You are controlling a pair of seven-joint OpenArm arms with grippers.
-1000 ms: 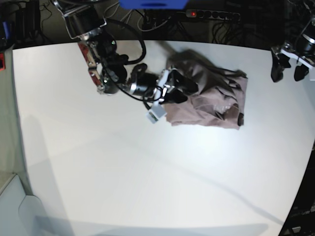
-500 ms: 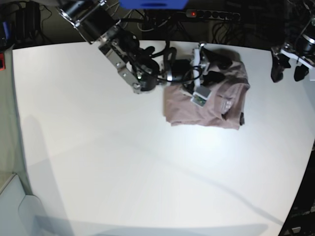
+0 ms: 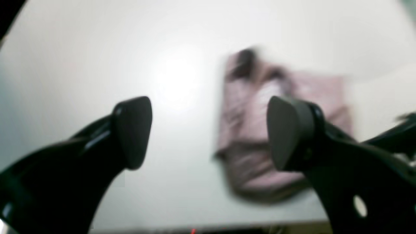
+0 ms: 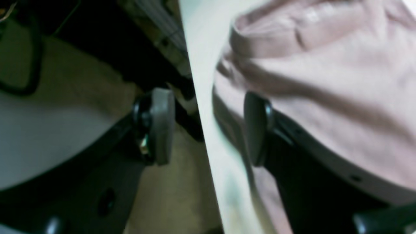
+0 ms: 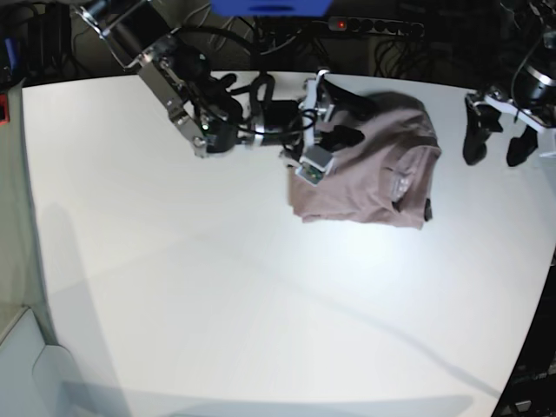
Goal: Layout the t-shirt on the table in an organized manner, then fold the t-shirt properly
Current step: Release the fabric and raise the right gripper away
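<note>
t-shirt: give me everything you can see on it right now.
The t-shirt is dusty mauve-pink, soft wrinkled cloth, lying in a rough folded bundle on the white table near its far edge. A pale label patch and a dark spot show at its right side. The right tool, open, hovers over its left part; contact is unclear.

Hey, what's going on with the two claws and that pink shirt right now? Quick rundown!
Right gripper open over shirt's far edge, holding nothing. Left gripper open, off to the side. T-shirt bunched on table, not laid out. Nothing in the way.
</note>
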